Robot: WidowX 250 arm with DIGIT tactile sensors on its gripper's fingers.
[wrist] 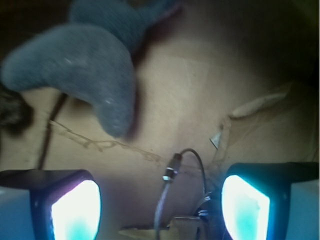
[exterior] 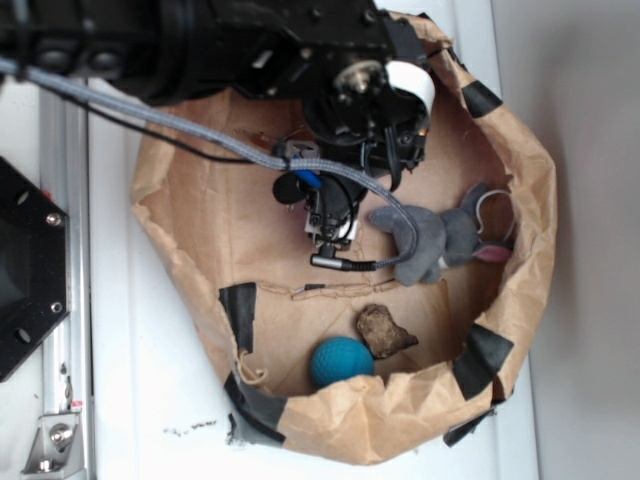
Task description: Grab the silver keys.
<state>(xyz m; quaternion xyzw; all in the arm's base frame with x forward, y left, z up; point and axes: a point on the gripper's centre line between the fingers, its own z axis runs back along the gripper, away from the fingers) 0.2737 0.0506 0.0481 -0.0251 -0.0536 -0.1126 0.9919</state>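
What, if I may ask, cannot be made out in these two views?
- Silver keys: not identifiable in either view. In the exterior view the arm covers the upper middle of the paper bin; the wrist view is blurred.
- Grey plush toy: wrist view, blurred, cut by the top edge.
- Dark shape: wrist view, cut by the left edge, unidentifiable.
- Jaws: exterior view, hidden among arm and cable; the wrist view shows them apart.

The arm [exterior: 230,45] is black, blocky plastic and metal, with a white cylindrical cap [exterior: 412,85] just beside the wrist joint. A grey braided cable [exterior: 200,130] runs along the arm, past a blue connector [exterior: 308,180]. The gripper [wrist: 160,200] carries two dark-framed fingers [wrist: 75,205] with glowing cyan-white pads.
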